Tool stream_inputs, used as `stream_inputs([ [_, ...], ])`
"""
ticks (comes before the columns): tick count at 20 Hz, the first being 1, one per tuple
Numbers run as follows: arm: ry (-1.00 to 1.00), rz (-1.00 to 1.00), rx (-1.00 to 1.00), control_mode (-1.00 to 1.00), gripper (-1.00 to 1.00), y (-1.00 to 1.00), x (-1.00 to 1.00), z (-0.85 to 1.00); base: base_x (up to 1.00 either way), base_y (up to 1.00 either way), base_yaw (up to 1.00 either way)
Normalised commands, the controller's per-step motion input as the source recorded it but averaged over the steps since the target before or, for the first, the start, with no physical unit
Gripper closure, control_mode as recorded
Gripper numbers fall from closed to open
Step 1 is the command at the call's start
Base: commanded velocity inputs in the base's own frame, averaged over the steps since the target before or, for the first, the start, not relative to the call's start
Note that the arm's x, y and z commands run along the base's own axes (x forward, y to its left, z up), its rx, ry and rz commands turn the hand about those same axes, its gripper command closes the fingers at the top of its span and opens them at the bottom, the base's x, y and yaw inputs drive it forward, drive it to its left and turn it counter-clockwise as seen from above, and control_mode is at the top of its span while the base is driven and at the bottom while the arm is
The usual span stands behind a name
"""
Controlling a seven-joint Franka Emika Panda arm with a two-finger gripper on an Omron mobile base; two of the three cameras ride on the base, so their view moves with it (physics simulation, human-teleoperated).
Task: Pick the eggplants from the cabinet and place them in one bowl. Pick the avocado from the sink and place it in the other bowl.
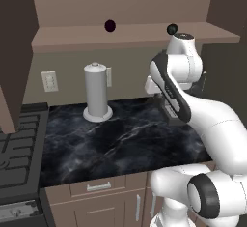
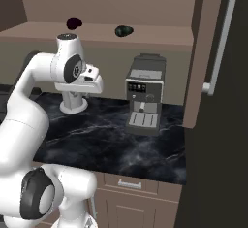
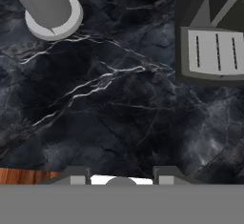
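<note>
Two dark eggplants sit on the open cabinet shelf above the worktop: a purplish one at about nine to ten o'clock from the arm's upper joint in the left base view, and a darker, greenish-black one right above that joint, partly cut off by it. In the right base view they lie near each other on the shelf, the purplish one at nine o'clock of the other. They likely rest there as the task's starting stock, not yet touched.

The end effector hangs over the dark marble worktop, pointing down, with nothing between its two tips; these stand apart, so it reads as open and empty. From the hand view a grey paper-towel holder is at eleven o'clock and the coffee machine at two o'clock, its drip tray facing the camera.

The cabinet door edge crops the shelf's right end.
</note>
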Motion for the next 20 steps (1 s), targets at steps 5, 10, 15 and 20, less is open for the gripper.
stream_inputs([
  [5,-0.01,0.0,0.0,-1.0,-1.0,-0.02,0.13,0.0,0.0,0.0,0.0],
  [10,-0.24,-0.02,-0.1,-1.0,-1.0,0.0,0.04,0.31,0.0,0.0,0.0],
  [15,-0.31,-0.1,-0.12,-1.0,-1.0,-0.03,-0.04,0.6,0.0,0.0,0.0],
  [20,-0.31,-0.11,-0.1,-1.0,-1.0,-0.19,-0.18,0.69,0.0,0.0,0.0],
])
